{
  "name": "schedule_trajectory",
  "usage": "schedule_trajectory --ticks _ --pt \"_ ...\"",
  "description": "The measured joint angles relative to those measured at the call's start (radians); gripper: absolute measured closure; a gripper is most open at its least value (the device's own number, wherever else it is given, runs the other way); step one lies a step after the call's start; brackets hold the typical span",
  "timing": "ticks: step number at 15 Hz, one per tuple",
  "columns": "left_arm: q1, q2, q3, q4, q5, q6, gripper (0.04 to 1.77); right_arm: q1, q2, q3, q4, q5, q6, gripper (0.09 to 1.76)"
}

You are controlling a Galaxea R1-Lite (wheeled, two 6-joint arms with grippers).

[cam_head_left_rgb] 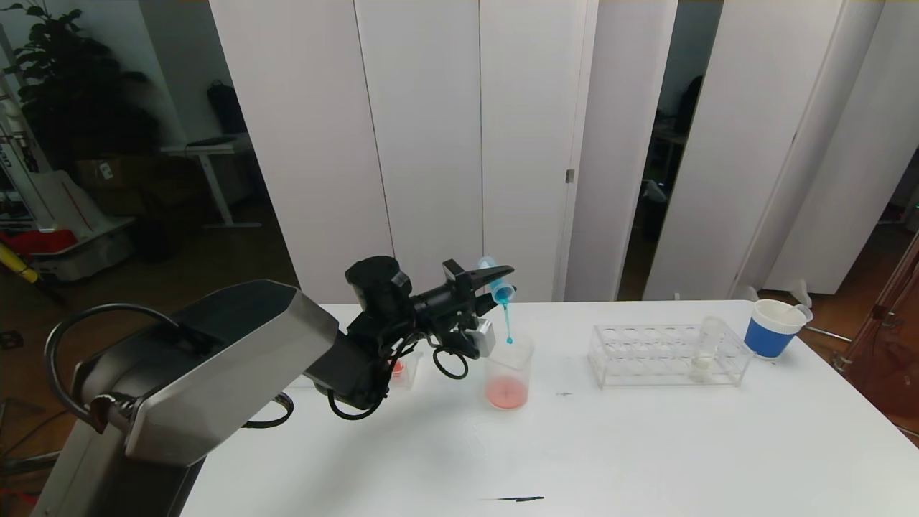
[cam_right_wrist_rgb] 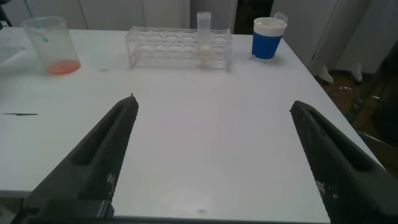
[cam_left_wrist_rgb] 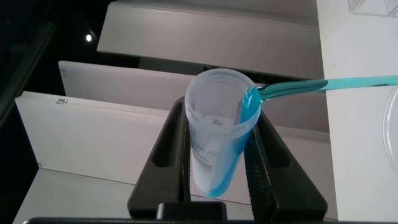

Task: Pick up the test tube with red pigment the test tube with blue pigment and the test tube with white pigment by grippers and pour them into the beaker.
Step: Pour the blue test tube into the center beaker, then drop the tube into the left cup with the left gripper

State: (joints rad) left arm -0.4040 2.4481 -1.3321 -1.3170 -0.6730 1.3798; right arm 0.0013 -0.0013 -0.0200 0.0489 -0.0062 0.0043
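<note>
Head view shows us, nearest, our own left arm's silver shell filling the lower left and hiding that corner of the white table [cam_head_left_rgb: 646, 445]; a short dark mark [cam_head_left_rgb: 520, 498] lies on the table near the front edge. Our right end effector [cam_right_wrist_rgb: 211, 155] hangs low over the front of the table with its two black fingers spread wide and nothing between them. Farther in, our left end effector [cam_head_left_rgb: 488, 281] is clamped tight on the test tube with blue pigment [cam_head_left_rgb: 498, 286], tipped mouth-down just above the beaker [cam_head_left_rgb: 508, 373]; a thin blue stream runs from the tube into it, where a pink-red layer sits at the bottom. A small clear container [cam_head_left_rgb: 402, 370] with red in it stands just beside the beaker, partly hidden behind the left arm's cables. To the right, well apart, a clear rack [cam_head_left_rgb: 668, 355] holds the test tube with white pigment [cam_head_left_rgb: 706, 348] upright near its right end. Beyond it stands a white paper cup with a blue band [cam_head_left_rgb: 772, 329]. White panels [cam_head_left_rgb: 431, 143] close off the back.
</note>
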Motion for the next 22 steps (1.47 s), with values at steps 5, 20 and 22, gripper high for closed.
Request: schedule_trajectory --ticks 5,20,22 --pt "-0.002 0.031 -0.024 0.004 0.001 0.008 1.23 0.0 0.0 0.0 0.0 0.0 0.0 0.1" --pt "-0.004 0.05 -0.04 -0.061 0.001 0.012 1.23 0.0 0.0 0.0 0.0 0.0 0.0 0.1" --pt "-0.002 0.048 -0.04 -0.062 -0.009 0.011 1.23 0.0 0.0 0.0 0.0 0.0 0.0 0.1"
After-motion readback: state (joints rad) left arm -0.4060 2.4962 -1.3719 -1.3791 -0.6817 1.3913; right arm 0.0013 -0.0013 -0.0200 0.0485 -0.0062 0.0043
